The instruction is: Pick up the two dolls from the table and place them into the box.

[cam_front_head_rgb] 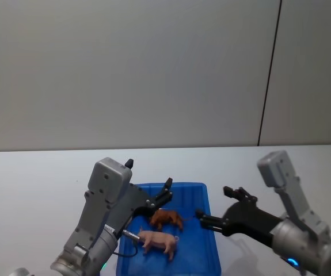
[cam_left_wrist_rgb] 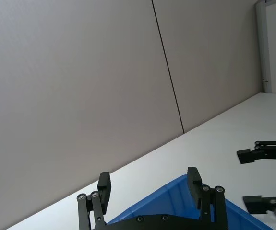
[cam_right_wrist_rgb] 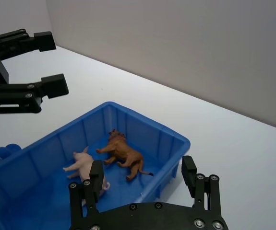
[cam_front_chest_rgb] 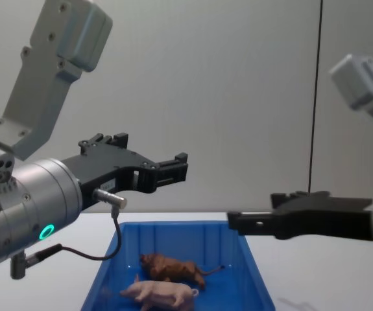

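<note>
Since both dolls lie in the box, only withdrawal remains

Both dolls rest on their sides on the floor of the box (cam_front_head_rgb: 213,253), which stands on the table (cam_front_head_rgb: 38,172). The lion (cam_front_head_rgb: 166,219) lies farther from the robot and the pig (cam_front_head_rgb: 158,240) just nearer, so placing appears complete. The left gripper (cam_front_head_rgb: 162,195) hangs above the box's left side, the right gripper (cam_front_head_rgb: 213,203) above its right rim. Each has its fingers spread and empty. The dolls lie below and between both tools, so clearance is judged upward and outward.

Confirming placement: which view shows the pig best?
Head view: the pig lies whole in the box. Chest view shows its side; in the right wrist view the right gripper partly hides it.
</note>
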